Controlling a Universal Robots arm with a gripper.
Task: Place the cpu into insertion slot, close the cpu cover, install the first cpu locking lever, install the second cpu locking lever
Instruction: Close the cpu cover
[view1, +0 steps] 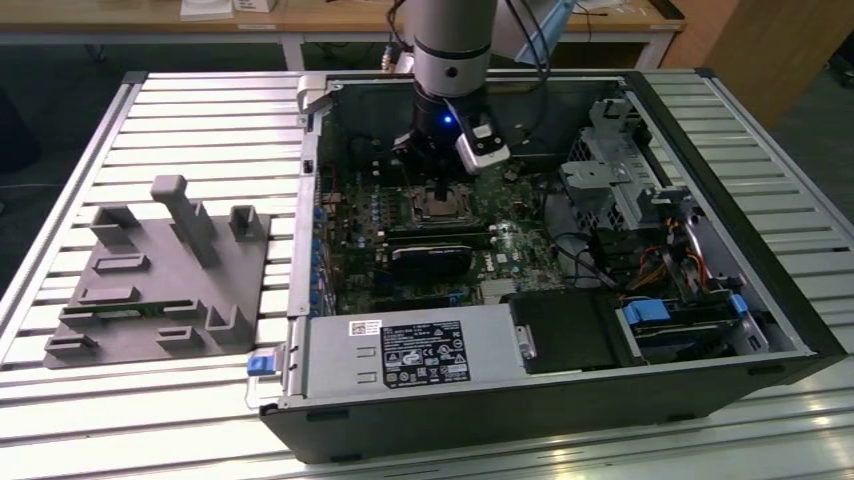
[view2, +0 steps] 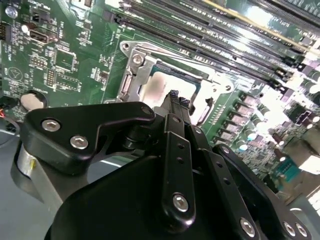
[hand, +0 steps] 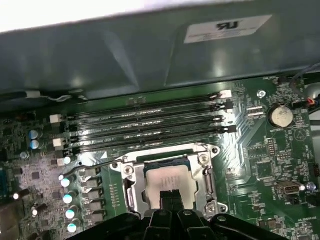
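The cpu (hand: 165, 179) lies flat in the insertion slot (view1: 438, 208) on the green motherboard, its dull metal top facing up. The silvery cpu cover (hand: 204, 161) lies down around it, and the chip shows through its square window. In the second wrist view the cpu (view2: 159, 86) and the cover (view2: 134, 64) sit just past my fingertips. My gripper (hand: 172, 198) hangs right over the chip's near edge, shut, with nothing between the fingers (view2: 172, 96). A thin wire lever (hand: 92, 166) sticks out sideways from the socket frame.
Long black memory slots (hand: 150, 125) run beside the socket, with a row of capacitors (hand: 67, 197) and a coin battery (hand: 280, 116) nearby. The case wall (view1: 310, 200), the power supply (view1: 400, 350) and the drive cage (view1: 614, 170) ring the board. A grey fixture (view1: 160, 270) rests outside.
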